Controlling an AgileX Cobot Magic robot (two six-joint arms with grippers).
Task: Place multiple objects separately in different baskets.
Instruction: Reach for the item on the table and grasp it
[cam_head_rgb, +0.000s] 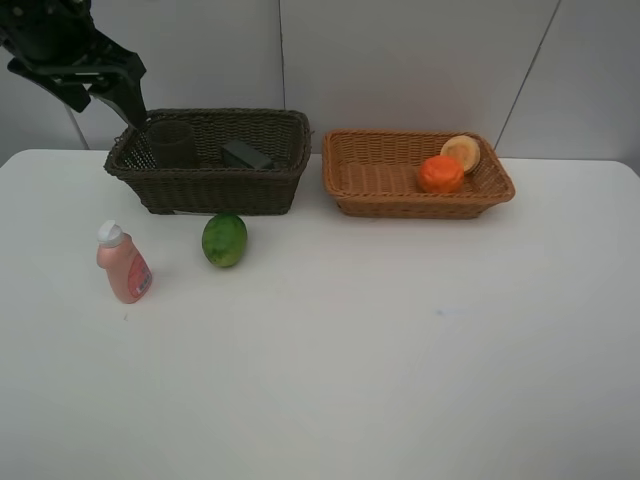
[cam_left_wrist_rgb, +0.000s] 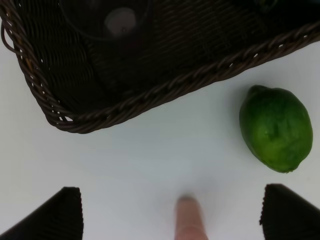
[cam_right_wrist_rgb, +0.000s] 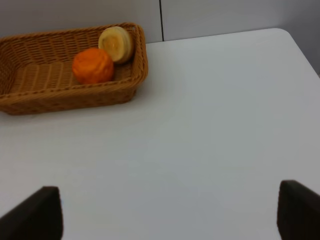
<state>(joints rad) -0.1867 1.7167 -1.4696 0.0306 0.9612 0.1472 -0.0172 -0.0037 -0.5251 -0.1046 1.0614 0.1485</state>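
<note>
Two items lie on the white desk (cam_head_rgb: 400, 350). The left claw (cam_left_wrist_rgb: 172, 200), wide and empty, should centre over the near-left pink plastic white-capped bottle (cam_head_rgb: 123, 265) and grip its body; right claw (cam_right_wrist_rgb: 172, 215) also wide.

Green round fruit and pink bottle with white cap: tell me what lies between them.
Nothing. In the exterior high view only bare white table separates the green round fruit from the pink bottle with white cap.
</note>
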